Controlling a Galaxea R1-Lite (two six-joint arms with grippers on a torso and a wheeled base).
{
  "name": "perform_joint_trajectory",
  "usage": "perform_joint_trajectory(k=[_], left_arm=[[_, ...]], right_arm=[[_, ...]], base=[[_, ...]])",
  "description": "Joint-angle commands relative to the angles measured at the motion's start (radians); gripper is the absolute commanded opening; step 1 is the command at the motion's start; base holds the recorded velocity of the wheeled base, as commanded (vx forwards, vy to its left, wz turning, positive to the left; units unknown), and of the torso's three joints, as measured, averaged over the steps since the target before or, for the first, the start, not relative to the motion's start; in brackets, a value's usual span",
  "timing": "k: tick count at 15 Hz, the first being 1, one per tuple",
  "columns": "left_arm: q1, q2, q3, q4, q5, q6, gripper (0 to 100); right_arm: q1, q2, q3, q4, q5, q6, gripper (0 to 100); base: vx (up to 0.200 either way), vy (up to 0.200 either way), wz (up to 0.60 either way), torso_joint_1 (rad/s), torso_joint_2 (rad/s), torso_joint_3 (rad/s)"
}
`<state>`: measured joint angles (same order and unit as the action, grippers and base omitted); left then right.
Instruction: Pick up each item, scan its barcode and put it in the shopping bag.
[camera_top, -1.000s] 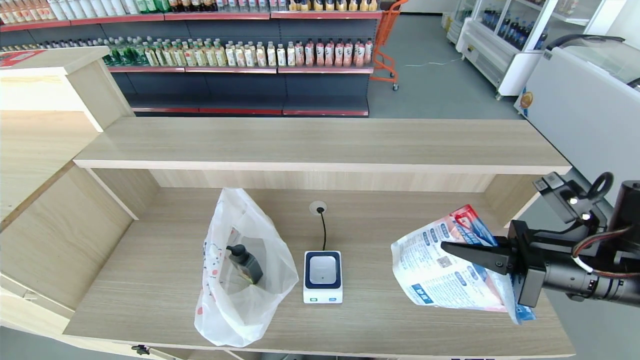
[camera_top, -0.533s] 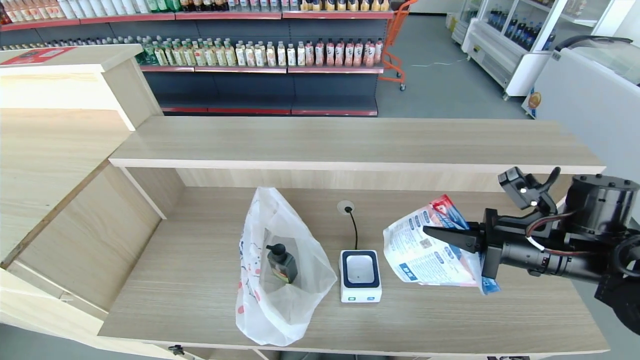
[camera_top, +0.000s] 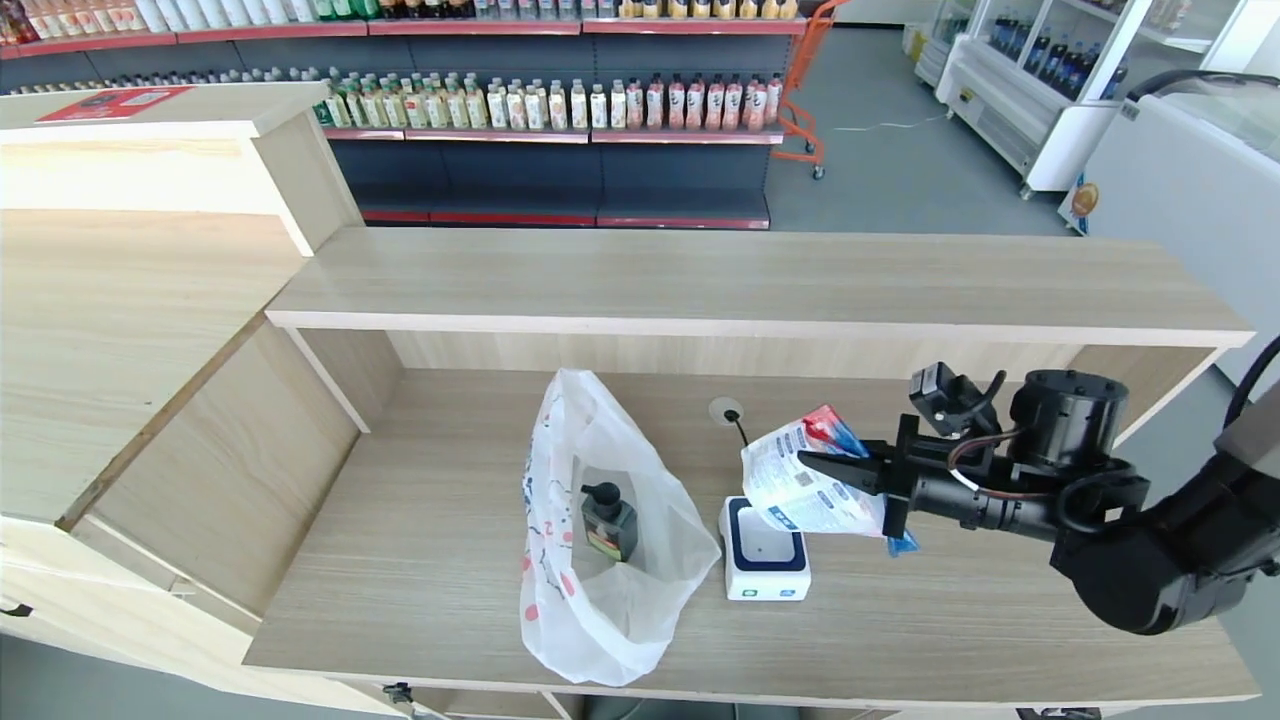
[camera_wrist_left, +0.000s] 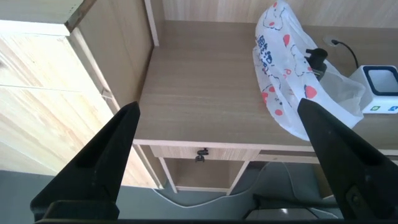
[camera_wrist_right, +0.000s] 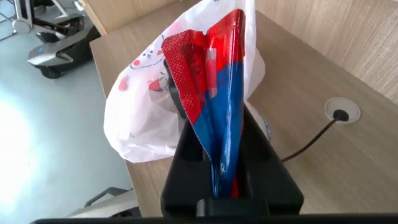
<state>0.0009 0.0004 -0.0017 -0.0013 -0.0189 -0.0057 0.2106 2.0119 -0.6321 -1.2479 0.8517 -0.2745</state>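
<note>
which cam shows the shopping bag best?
Head view: the whole shopping bag sits open on the counter, pump bottle inside. Left wrist view catches it from the side. Right wrist view has it partly behind the held pouch.

Checkout counter in a shop aisle

A pale wooden counter (camera_top: 420, 560) has a raised ledge (camera_top: 700, 280) along its far edge at 12 o'clock, and just below that a round cable port (camera_top: 725, 409) is set in the top. A taller side counter (camera_top: 120, 300) stands at 9 o'clock, with a red sheet (camera_top: 105, 102) on its upper level. Beyond, at 12, shelves (camera_top: 600, 185) carry rows of bottles (camera_top: 560, 105) (caps of several colours). An orange cart (camera_top: 805, 100) sits at 1, with glass-door coolers (camera_top: 1010, 70) and a white chest freezer (camera_top: 1180, 170) at 2.
</note>
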Motion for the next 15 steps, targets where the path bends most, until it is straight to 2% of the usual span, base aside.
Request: perform_joint_trajectory(k=[1,7,12,15], left_arm=[[-0.001,0.0,0.0,0.0,0.001,0.0,100],[-0.001,0.0,0.0,0.0,0.001,0.0,100],[-0.001,0.0,0.0,0.0,0.001,0.0,100],[-0.001,0.0,0.0,0.0,0.001,0.0,100]], right_arm=[[0.003,0.172,-0.018,-0.14,0.007,-0.035,0],[0.004,0.321,-0.077,-0.249,0.017,-0.15,0],[0.029,0.387,-0.172,-0.268,0.032,-0.163,0],[0.041,0.384,-0.181,-0.266,0.029,-0.167,0]], base=[[0.0,0.0,0.0,0.0,0.0,0.0],[0.0,0.0,0.0,0.0,0.0,0.0],[0.0,0.0,0.0,0.0,0.0,0.0],[0.0,0.0,0.0,0.0,0.0,0.0]])
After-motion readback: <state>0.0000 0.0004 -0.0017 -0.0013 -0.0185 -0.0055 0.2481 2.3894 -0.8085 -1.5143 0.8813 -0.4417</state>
